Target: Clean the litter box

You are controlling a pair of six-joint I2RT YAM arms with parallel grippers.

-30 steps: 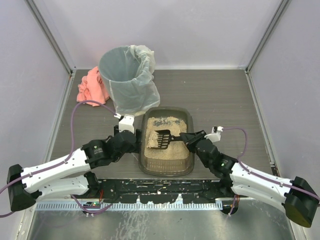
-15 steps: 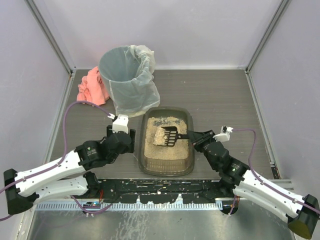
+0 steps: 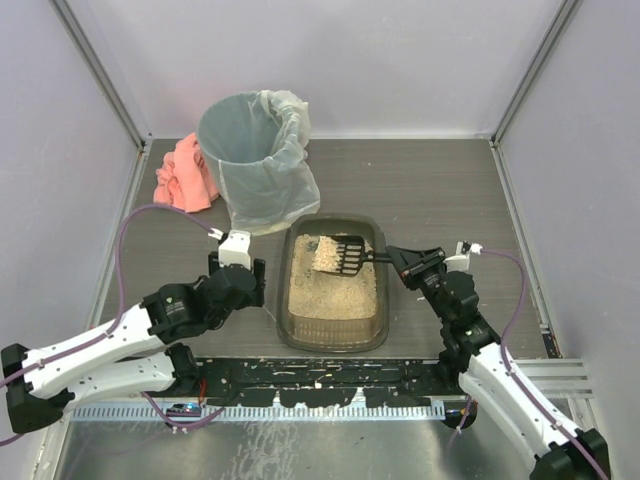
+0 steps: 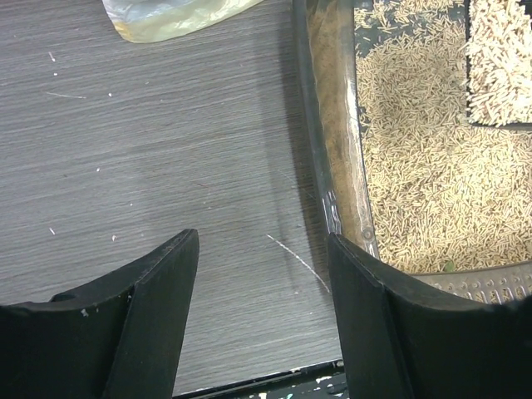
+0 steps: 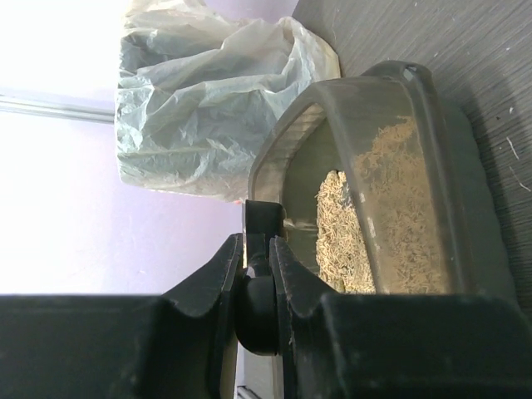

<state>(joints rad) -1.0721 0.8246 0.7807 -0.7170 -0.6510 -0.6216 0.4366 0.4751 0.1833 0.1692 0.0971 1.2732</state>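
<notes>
One loaded scoop (image 3: 340, 256) hangs over far end of litter box (image 3: 332, 342) on table (image 3: 440, 190); right hand (image 3: 398, 262) clamped on handle. Left hand (image 4: 264, 249) half open, empty, beside rim. Shake loose litter out over box, then swing slowly to bin (image 3: 250, 150).

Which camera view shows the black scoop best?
Top external: the whole scoop, loaded with litter, shows over the litter box, its handle in the right gripper. Left wrist shows only a corner of its loaded head; right wrist only the handle between the fingers.

Robot lab test cell, plain pale walls (image 3: 400, 60), metal corner posts (image 3: 100, 75), grey table (image 3: 430, 190), 2 bolted-down arms (image 3: 110, 345).
</notes>
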